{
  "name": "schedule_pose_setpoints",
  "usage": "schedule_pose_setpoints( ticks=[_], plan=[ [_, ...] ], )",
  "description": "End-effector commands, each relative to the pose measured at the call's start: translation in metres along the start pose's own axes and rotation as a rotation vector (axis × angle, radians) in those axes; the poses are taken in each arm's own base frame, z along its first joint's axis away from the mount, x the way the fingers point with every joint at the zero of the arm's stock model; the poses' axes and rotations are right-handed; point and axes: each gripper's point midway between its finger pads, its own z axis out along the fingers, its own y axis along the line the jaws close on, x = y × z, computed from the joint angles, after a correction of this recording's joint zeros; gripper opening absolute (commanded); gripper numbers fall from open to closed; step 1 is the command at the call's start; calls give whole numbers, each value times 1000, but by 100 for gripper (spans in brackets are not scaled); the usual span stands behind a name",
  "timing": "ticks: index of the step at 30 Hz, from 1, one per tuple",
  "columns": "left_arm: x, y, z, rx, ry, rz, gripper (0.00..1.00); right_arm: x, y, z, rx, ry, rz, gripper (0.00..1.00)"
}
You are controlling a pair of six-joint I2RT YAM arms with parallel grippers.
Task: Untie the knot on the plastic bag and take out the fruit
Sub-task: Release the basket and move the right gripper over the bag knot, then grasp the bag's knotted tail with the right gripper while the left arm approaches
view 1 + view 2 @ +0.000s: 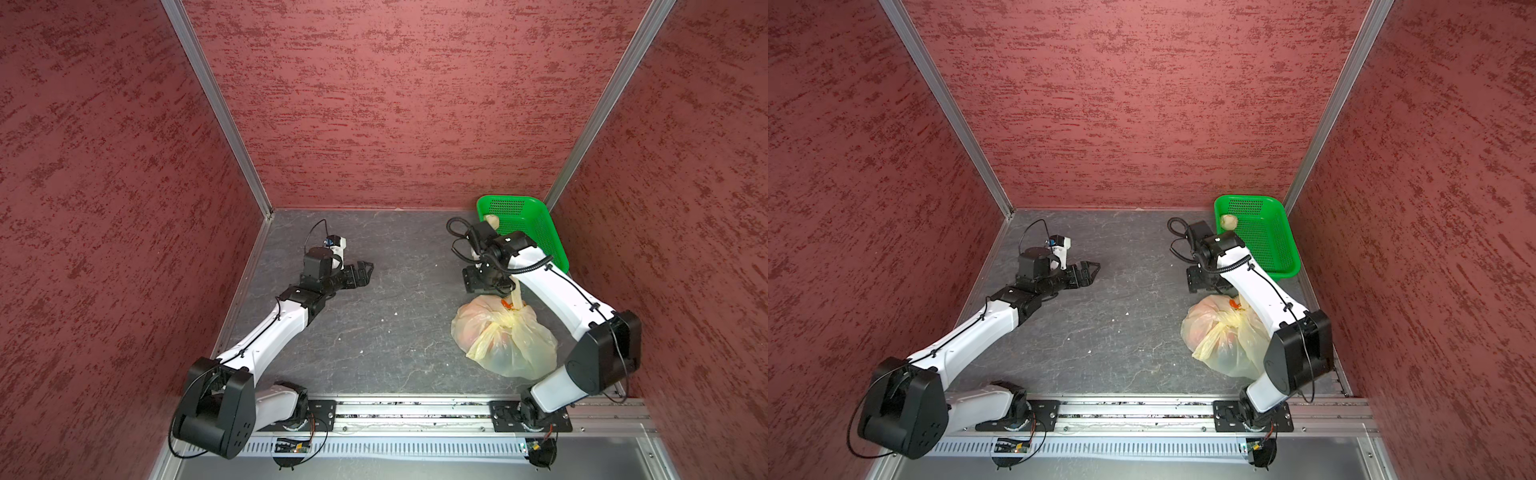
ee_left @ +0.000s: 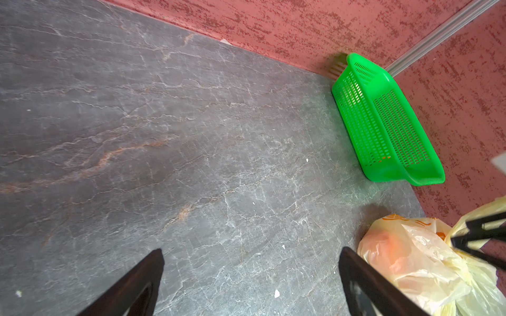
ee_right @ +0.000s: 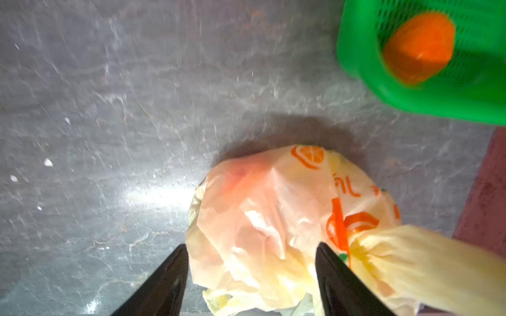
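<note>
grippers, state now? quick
Left gripper: open, empty.
Right gripper: open at the plastic bag, nothing clamped.

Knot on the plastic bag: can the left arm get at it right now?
Probably not cleanly. The table between the open left gripper and the knot looks free, but the right gripper hangs open right above the plastic bag beside the knot, crowding it.

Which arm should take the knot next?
Right. The right gripper hangs open just above the plastic bag, the knot beside one finger; the left gripper sits open across the table, well away.
</note>
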Motion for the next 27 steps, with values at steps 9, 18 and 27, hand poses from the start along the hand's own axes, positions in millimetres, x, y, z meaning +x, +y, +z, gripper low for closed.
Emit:
schedule_pose_setpoints(
  ticks=[9,18,27],
  plan=[
    [6,-23,-4,-4,-11,32,100,28,5,35,24,24,-15,65],
    [26,-25,-34,-61,-32,10,100,36,33,37,-78,29,-77,2],
    [45,-3,-68,-131,-25,-14,100,22,108,13,-217,-23,-114,0]
  ],
)
